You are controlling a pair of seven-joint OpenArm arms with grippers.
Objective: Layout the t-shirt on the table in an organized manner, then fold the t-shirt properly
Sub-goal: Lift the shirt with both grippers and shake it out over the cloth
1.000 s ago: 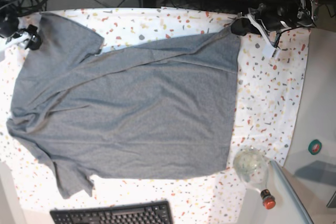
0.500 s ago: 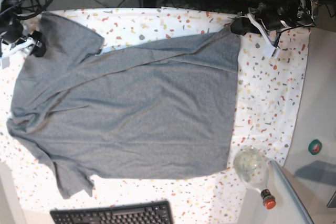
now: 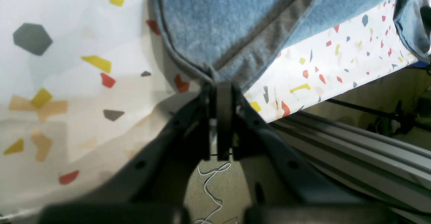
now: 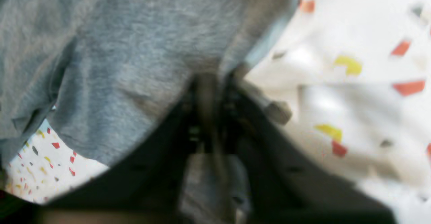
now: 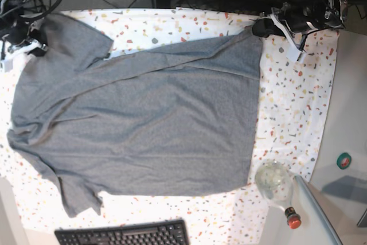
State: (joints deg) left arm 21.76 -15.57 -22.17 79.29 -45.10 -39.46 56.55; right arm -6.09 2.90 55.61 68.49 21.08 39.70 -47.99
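Note:
The heather-grey t-shirt (image 5: 149, 124) lies spread across the speckled table (image 5: 298, 96), with creases near its left side and one sleeve at the near left. At the far right corner, my left gripper (image 5: 261, 28) is shut on the shirt's hem corner; the left wrist view shows the jaws (image 3: 220, 82) pinching the seamed edge of the t-shirt (image 3: 219, 22). At the far left, my right gripper (image 5: 35, 49) sits at the edge by the upper sleeve. In the blurred right wrist view it (image 4: 207, 79) is shut on the grey t-shirt (image 4: 118, 49).
A black keyboard (image 5: 123, 234) lies at the near edge. A clear glass bottle with a red cap (image 5: 278, 185) lies at the near right, and a green tape roll (image 5: 344, 160) sits beyond it. Cables crowd the far side. A metal rail (image 3: 353, 143) runs under the table edge.
My right gripper has come in onto the shirt's edge by the far-left sleeve and shut on the fabric. The left gripper has kept its hold on the hem corner.

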